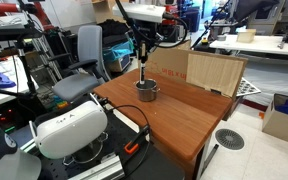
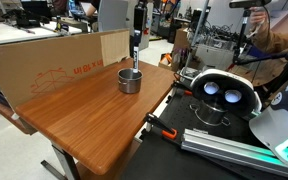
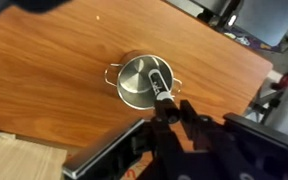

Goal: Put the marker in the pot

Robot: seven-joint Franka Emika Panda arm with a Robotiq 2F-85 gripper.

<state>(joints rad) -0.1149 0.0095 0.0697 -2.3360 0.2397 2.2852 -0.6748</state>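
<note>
A wooden table [image 1: 184,118] with a cardboard panel [image 1: 216,72] behind it — grey office chair [image 1: 82,60], pale floor [image 1: 252,163].

Bright, even indoor light, soft shadows; sheen on the pot [image 3: 139,82], blurred wrist-view foreground

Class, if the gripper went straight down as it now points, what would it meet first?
Probably the pot, directly beneath the gripper; the marker it appears to hold would reach the pot's inside first.

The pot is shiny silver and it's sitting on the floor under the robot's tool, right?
Not quite. The pot is shiny silver and it is under the tool, but it sits on the wooden table, not on the floor. Both exterior views show this.
</note>
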